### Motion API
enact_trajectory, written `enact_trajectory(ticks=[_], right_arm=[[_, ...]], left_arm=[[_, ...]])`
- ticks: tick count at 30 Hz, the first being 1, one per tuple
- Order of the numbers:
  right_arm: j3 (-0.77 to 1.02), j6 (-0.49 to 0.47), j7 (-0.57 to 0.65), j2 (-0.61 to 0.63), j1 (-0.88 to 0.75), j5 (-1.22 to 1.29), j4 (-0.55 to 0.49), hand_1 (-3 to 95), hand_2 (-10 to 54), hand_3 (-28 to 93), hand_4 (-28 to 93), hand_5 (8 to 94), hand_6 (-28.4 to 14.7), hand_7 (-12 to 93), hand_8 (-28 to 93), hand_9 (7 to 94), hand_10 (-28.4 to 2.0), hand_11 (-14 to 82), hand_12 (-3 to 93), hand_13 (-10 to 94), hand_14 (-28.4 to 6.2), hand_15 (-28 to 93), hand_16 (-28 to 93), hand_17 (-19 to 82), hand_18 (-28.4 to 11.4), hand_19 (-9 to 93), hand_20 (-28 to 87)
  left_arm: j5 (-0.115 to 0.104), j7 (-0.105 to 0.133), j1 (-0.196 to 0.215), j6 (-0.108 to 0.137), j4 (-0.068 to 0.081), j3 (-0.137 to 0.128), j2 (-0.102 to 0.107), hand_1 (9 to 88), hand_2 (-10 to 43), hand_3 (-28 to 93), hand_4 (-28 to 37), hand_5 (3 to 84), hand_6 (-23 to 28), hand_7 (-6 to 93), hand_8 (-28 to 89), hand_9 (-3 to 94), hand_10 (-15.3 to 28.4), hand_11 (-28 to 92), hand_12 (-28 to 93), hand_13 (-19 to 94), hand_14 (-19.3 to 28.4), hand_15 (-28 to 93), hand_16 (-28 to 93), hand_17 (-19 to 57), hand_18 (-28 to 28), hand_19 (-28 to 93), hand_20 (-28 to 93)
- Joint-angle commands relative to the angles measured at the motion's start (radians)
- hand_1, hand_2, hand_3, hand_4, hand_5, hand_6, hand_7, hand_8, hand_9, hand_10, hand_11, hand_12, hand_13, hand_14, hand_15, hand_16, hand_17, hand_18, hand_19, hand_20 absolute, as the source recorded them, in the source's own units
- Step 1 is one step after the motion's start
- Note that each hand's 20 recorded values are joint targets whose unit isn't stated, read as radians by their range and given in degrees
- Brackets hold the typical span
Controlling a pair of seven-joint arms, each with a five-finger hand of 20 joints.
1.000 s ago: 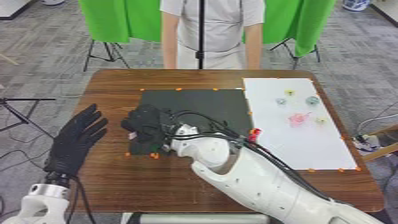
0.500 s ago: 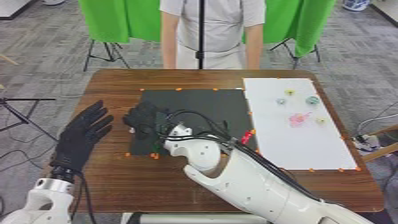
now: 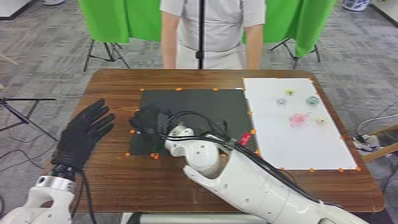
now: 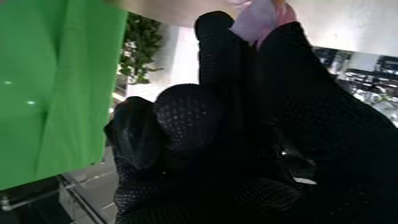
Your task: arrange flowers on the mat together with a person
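The step in hand is judged to be the placing of one pale pink flower with soft petals (image 4: 258, 21), which is held at the fingertips of the black-gloved right hand (image 3: 149, 121) above the left part of the black rectangular mat (image 3: 197, 100). Which mat it is meant for cannot be told, but other small flowers are already set out on the white rectangular mat (image 3: 298, 150): a pink bloom (image 3: 299, 118), a grey-blue one (image 3: 312, 100), a paler blue one (image 3: 281, 101) and two yellow ones (image 3: 290, 92) (image 3: 322, 120). For a clean placement, the petals are best pinched only as firmly as is needed, since they are likely to crease or slip. The flower should be lowered until it is borne by the mat, then freed by a slow parting of the thumb and fingers, so that nothing is snagged on the fabric. The looped black cables (image 3: 209, 120) are best kept clear of the blooms. The right hand is nearly closed at its tips, with the petals gripped between them. The black-gloved left hand (image 3: 83, 137) is held open beside the black mat, its fingers extended and nothing in its grasp.
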Motion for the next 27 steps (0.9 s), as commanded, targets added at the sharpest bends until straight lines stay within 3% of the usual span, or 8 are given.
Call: enact_trajectory(ticks=[1,5,13,15,22,24,25,27], right_arm=[[-0.012,-0.066,0.071,-0.002,0.02,-0.01,-0.05,42.6,-9.5,81,-28,55.2,0.3,41,0,66.1,-8.5,26.0,32.0,68,-7.2,80,24,43,-15.9,93,58],[-0.013,-0.073,0.075,0.005,0.019,0.004,-0.063,39.1,-9.5,84,-28,55.6,0.4,37,-16,62.6,-9.8,31.5,23.7,66,-7.7,80,24,42,-16.4,93,57],[0.152,-0.139,0.056,0.065,-0.051,0.238,-0.27,34.8,-9.0,84,-27,52.8,-1.6,32,-15,58.4,-10.6,29.5,23.1,64,-8.9,80,23,40,-17.2,93,55],[0.23,-0.175,0.053,0.098,-0.088,0.343,-0.337,31.2,-3.7,84,-23,51.6,-3.0,30,-14,56.7,-12.0,28.8,22.9,62,-10.4,78,22,37,-18.0,92,50],[0.663,-0.27,-0.031,0.283,-0.313,0.903,-0.52,22.6,5.2,84,-21,44.0,-5.5,21,-11,43.8,-14.7,24.0,22.6,44,-13.7,58,14,21,-20.1,68,35],[0.778,-0.366,-0.052,0.327,-0.374,1.078,-0.533,19.9,6.9,82,-23,39.6,-5.7,20,-11,39.0,-14.8,20.8,22.7,37,-14.0,51,14,17,-20.7,62,33],[0.843,-0.428,-0.056,0.35,-0.411,1.134,-0.545,18.5,7.8,81,-23,36.2,-5.4,19,-10,35.8,-14.5,18.2,22.9,34,-14.2,46,15,14,-21.3,59,32],[0.95,-0.43,-0.039,0.397,-0.515,1.224,-0.582,15.6,8.6,79,-24,30.8,-5.0,18,-10,31.0,-13.8,12.7,24.5,28,-13.7,36,19,10,-21.9,53,31]], left_arm=[[0.016,-0.026,0.002,-0.029,0.009,-0.005,-0.025,24.8,-3.0,71,-28.3,29.5,3.5,18.6,-10,22.8,11.1,16,17,19,13.7,20,3,-10.2,22.0,41,9],[0.013,-0.017,0.012,-0.021,0.005,-0.007,-0.026,24.7,-2.8,71,-28.2,29.4,3.5,18.5,-10,22.7,11.1,16,17,19,13.7,20,3,-10.2,22.0,41,9],[0.014,0.024,0.06,-0.008,-0.015,-0.014,-0.069,24.7,-2.9,71,-28.2,29.4,3.5,18.6,-10,22.7,11.1,16,17,19,13.7,20,3,-10.2,22.0,41,9],[0.014,0.016,0.068,-0.01,-0.02,-0.015,-0.085,24.8,-2.8,71,-28.2,29.4,3.5,18.5,-10,22.7,11.1,16,17,19,13.7,20,3,-10.2,21.9,41,9],[0.018,0.022,0.077,-0.007,-0.023,-0.015,-0.127,24.8,-2.9,72,-28.2,29.5,3.5,18.4,-10,22.8,11.1,16,17,19,13.7,20,3,-10.2,22.0,41,9],[0.001,0.082,0.087,0.064,-0.028,0.018,-0.118,24.8,-2.8,72,-28.3,29.4,3.5,18.5,-10,22.7,11.1,16,17,19,13.7,20,3,-10.2,22.0,41,9],[-0.01,0.1,0.091,0.074,-0.029,0.023,-0.123,24.8,-2.9,72,-28.2,29.4,3.5,18.4,-10,22.6,11.0,16,17,19,13.6,20,3,-10.0,22.2,41,9],[-0.003,0.092,0.096,0.062,-0.033,0.014,-0.137,24.8,-3.4,72,-28.1,28.8,3.2,18.6,-10,22.2,10.8,16,17,19,13.6,21,3,-9.6,22.8,41,9]])
